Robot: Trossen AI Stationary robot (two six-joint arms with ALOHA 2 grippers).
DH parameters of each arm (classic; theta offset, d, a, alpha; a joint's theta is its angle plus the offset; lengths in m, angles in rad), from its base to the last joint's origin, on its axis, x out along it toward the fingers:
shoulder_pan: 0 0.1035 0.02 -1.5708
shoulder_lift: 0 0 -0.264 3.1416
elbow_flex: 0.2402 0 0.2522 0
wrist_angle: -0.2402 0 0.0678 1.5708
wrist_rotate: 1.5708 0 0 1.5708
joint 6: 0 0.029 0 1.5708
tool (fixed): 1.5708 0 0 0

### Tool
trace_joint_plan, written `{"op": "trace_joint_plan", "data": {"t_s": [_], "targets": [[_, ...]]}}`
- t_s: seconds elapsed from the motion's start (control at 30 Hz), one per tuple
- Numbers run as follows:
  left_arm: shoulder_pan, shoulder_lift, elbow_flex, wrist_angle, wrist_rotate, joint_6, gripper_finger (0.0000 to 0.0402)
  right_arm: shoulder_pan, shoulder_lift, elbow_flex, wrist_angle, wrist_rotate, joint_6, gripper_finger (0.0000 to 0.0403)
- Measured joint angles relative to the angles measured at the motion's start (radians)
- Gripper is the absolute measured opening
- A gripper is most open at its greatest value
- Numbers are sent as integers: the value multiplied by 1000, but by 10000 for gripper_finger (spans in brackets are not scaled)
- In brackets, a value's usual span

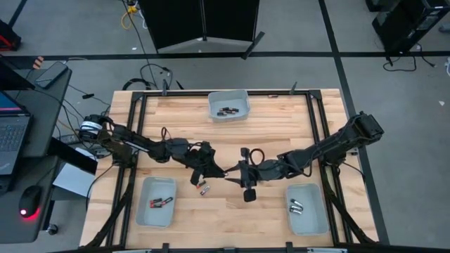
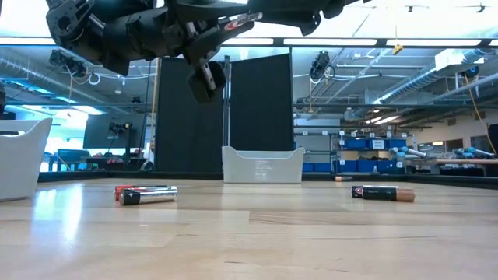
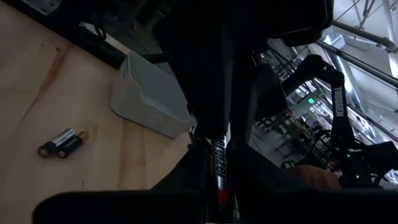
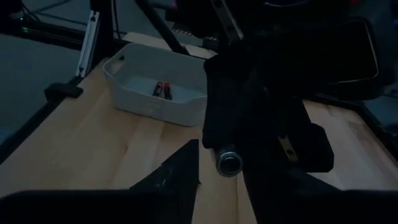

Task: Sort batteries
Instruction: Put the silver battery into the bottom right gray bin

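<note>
On the high view, the left tray (image 1: pixel 156 202) at seven o'clock holds red-and-black batteries (image 1: pixel 160 202) lying roughly crosswise. The left gripper (image 1: pixel 211 169) reaches toward the table's centre, closed on a black battery (image 3: pixel 221 168); in the left wrist view that cell's long axis runs along the fingers, its printed side facing the camera. Just below this gripper, two loose batteries (image 1: pixel 204 188) lie side by side on the wood, long axes slanting toward two o'clock. At twelve o'clock the far tray (image 1: pixel 228 105) holds several dark batteries (image 1: pixel 226 111) lying mostly crosswise. The right gripper (image 1: pixel 246 176) meets the left one near the centre; its jaws stand partly apart around the same cell, possibly touching it, though the dark wrist view leaves that unsure. That view shows a round metal end (image 4: pixel 227 163) of the battery facing the camera. At five o'clock the right tray (image 1: pixel 307 208) holds silver-grey batteries (image 1: pixel 295 206), axes slanted.
</note>
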Motion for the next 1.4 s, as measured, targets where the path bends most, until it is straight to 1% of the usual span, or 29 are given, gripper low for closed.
{"op": "trace_joint_plan", "data": {"t_s": [0.17, 0.37, 0.57, 0.63, 0.77, 0.93, 1.03, 1.1, 1.23, 1.33, 1.4], "targets": [[1, 0, 0, 0, 1, -13, 53, -13, 0, 0, -9, -18, 2, 95], [1, 0, 17, -10, 21, -3, 53, -15, -2, 2, -11, -38, 0, 70], [1, 0, 18, -9, 22, 21, 55, -15, -6, 2, -20, -38, 3, 64], [1, 0, 21, -5, 17, 41, 72, -14, -17, 2, -30, -37, 3, 64], [2, 0, 24, 18, -3, 100, 120, -13, -66, 2, -88, -33, 12, 63], [2, -2, 24, 32, -4, 201, 155, 2, -152, 1, -260, -26, 83, 63], [2, -2, 24, 57, -10, 263, 164, 26, -202, 1, -405, -27, 181, 63], [2, -2, 24, 67, -10, 293, 166, 50, -234, 4, -520, -53, 281, 63], [2, -2, 24, 66, -10, 326, 168, 115, -251, 80, -854, -129, 536, 63], [2, -2, 24, 65, -10, 327, 167, 172, -238, 146, -1065, -242, 730, 63], [2, -2, 24, 65, -10, 327, 167, 211, -237, 163, -1164, -328, 857, 63]]}}
